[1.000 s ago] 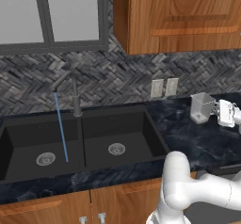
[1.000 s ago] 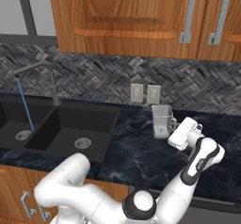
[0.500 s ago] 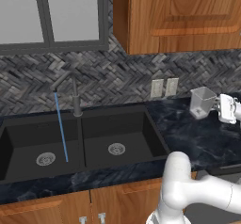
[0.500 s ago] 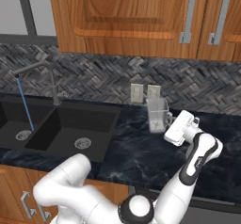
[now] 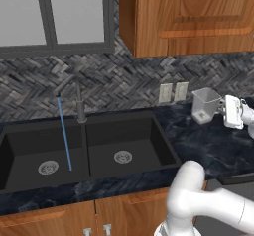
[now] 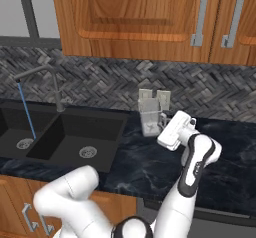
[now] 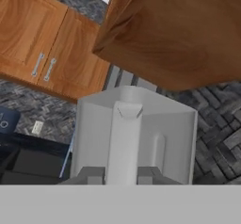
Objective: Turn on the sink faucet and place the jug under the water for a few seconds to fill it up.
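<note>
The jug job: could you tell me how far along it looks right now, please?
Done: the faucet is on, with water falling into the left basin of the sink. In hand: the claw is shut on the jug handle, well to the right of the sink. Left: carrying the jug under the water to fill.

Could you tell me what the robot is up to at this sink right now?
The faucet is already running: a thin blue stream of water falls into the sink's left basin. The claw is shut on the handle of the clear jug, to the right of the sink over the dark counter, not yet under the stream.
</note>
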{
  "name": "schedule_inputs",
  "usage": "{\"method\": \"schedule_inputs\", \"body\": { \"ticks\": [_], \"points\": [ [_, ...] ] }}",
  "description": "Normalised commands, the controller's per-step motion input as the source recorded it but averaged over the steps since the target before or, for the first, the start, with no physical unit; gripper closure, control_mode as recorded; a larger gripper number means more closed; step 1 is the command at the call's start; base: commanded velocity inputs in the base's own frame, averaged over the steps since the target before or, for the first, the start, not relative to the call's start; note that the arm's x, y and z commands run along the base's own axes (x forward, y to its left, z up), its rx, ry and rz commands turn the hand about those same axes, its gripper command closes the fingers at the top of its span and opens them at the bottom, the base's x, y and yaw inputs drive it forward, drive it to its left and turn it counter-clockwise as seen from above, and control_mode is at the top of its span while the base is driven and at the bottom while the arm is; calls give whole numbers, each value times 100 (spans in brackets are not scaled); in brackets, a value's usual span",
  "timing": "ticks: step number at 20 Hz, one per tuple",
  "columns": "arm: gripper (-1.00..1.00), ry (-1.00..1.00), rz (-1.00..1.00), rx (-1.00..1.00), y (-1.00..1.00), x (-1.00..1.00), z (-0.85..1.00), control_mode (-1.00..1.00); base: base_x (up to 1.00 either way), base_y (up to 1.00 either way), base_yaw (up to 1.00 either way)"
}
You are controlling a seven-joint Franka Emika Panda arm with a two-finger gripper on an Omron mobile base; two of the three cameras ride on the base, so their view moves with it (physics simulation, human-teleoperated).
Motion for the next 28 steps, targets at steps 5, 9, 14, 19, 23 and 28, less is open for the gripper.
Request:
{"method": "schedule_inputs", "body": {
  "ticks": [5, 9, 14, 19, 23, 28],
  "points": [
    [100, 0, -1, 0, 93, -32, 26, -100, 0, 0, 0],
    [100, 1, 0, 0, 96, -23, 19, -100, 0, 0, 0],
    [100, 5, 0, 0, 100, -8, 3, -100, 0, 0, 0],
    [100, 9, 0, 0, 100, -1, 0, -100, 0, 0, 0],
    [100, 11, 0, 0, 100, -4, 0, -100, 0, 0, 0],
    [100, 10, 0, 0, 99, -6, 0, -100, 0, 0, 0]
  ]
}}
